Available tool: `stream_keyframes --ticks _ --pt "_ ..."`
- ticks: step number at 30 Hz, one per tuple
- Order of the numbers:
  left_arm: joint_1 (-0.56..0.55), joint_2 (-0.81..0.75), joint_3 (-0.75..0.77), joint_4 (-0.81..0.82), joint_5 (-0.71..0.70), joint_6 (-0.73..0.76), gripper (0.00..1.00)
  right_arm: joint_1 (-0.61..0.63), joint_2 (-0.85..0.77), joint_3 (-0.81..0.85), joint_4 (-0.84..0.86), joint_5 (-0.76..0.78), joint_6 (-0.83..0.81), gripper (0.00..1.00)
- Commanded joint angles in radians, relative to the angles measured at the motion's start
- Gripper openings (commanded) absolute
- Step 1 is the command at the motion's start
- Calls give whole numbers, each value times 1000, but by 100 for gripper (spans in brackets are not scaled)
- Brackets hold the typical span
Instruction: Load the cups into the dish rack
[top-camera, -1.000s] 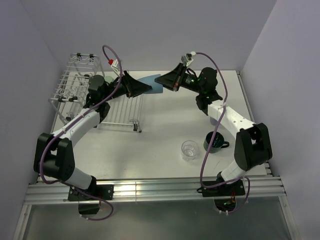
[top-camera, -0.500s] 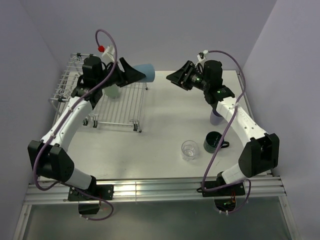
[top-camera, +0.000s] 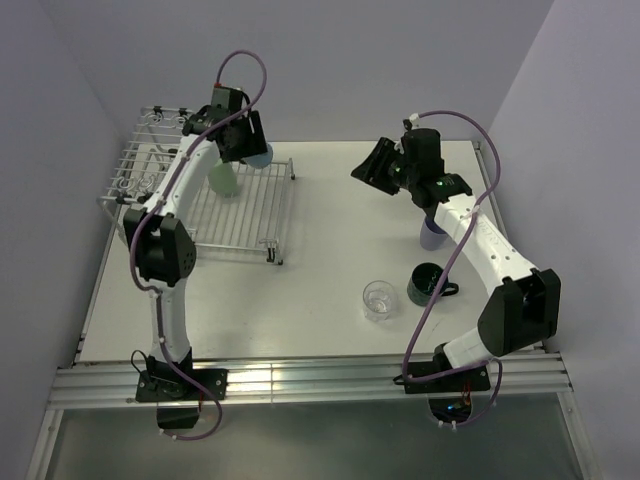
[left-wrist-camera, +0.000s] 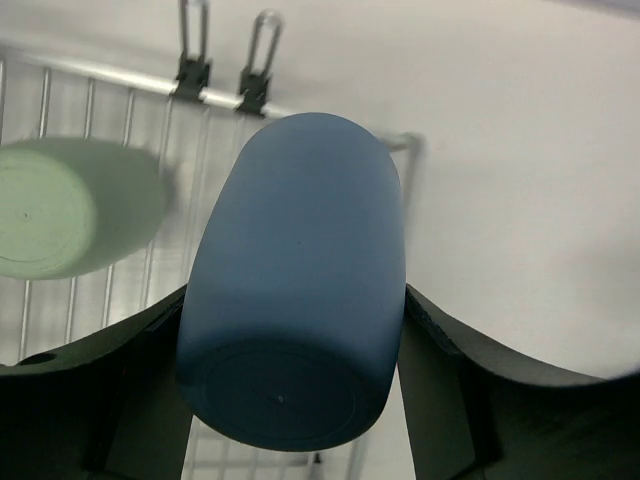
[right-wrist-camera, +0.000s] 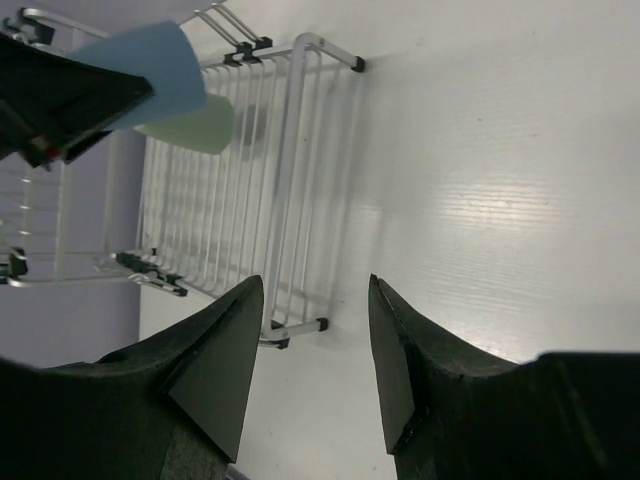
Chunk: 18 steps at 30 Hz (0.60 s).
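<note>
My left gripper (top-camera: 250, 143) is shut on the light blue cup (top-camera: 261, 155), holding it above the far right corner of the white wire dish rack (top-camera: 250, 215). In the left wrist view the cup (left-wrist-camera: 295, 270) fills the gap between my fingers (left-wrist-camera: 120, 370), base toward the camera. A pale green cup (top-camera: 223, 181) stands upside down on the rack's flat tray; it also shows in the left wrist view (left-wrist-camera: 70, 220). My right gripper (top-camera: 368, 168) is open and empty above the table (right-wrist-camera: 315, 350). A lavender cup (top-camera: 432, 236), a dark green mug (top-camera: 428, 284) and a clear glass (top-camera: 379, 300) stand on the table at the right.
The rack's raised basket section (top-camera: 150, 160) is at the far left by the wall. The right wrist view shows the rack (right-wrist-camera: 250, 200), the blue cup (right-wrist-camera: 155, 80) and the green cup (right-wrist-camera: 195, 130). A metal rail (top-camera: 300, 380) runs along the near table edge.
Both grippers met at the blue cup mid-table. The right one let go and drew back right. The left arm carried the cup left, over the rack's far right corner.
</note>
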Motion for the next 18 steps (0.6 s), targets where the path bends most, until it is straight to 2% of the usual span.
stream_keyframes --ticks 1,18 --pt "1 36 98 -138 -111 54 0 3 -55 30 -19 42 -53 54" --pt "1 192 142 -155 -167 69 5 17 -28 9 -11 33 -67 54"
